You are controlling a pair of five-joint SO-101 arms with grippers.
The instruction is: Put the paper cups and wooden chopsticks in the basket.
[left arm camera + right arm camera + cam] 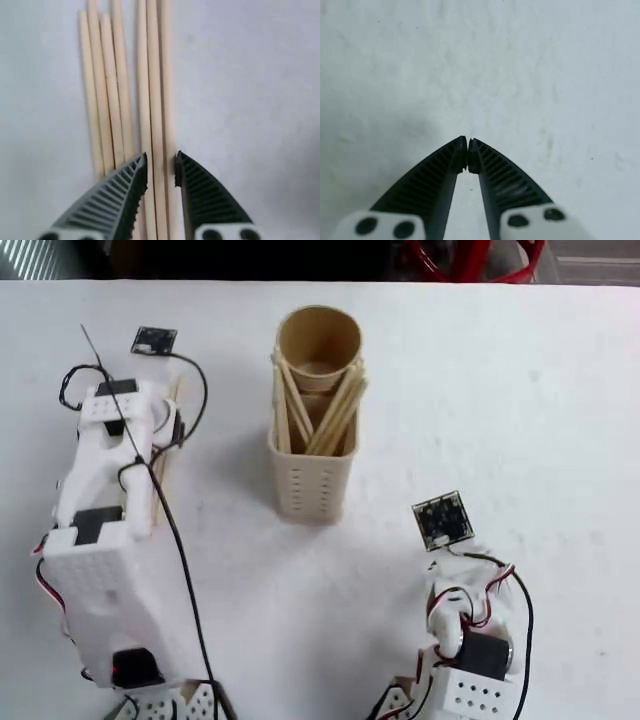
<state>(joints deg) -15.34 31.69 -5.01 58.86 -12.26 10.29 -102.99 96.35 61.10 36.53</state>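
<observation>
While its dark ribbed jaws stand a little apart, the left end effector (160,167) straddles three of the loose wooden chopsticks (150,75), which lie flat and parallel on the desk (520,390), touching side by side, at the left of the high view beside the left arm. These sticks look light, stiff and smooth: pale bare wood, long, slender and rounded. They are likely to roll or fan out when pinched, and a hold near one end would probably let them swing. A hold near the middle of their length, across the grain and on all three at once, seems safest, with the jaws set low enough to catch the sticks against the desk. Farther out, the right end effector (467,150) has its jaws pressed together on nothing, above bare desk at the lower right of the high view. At upper centre of that view stands the basket (310,485), a cream, slotted, upright box holding a tan paper cup (318,345) and several stowed chopsticks (340,410) that lean crosswise inside it. The cup looks thin and easy to crush.
</observation>
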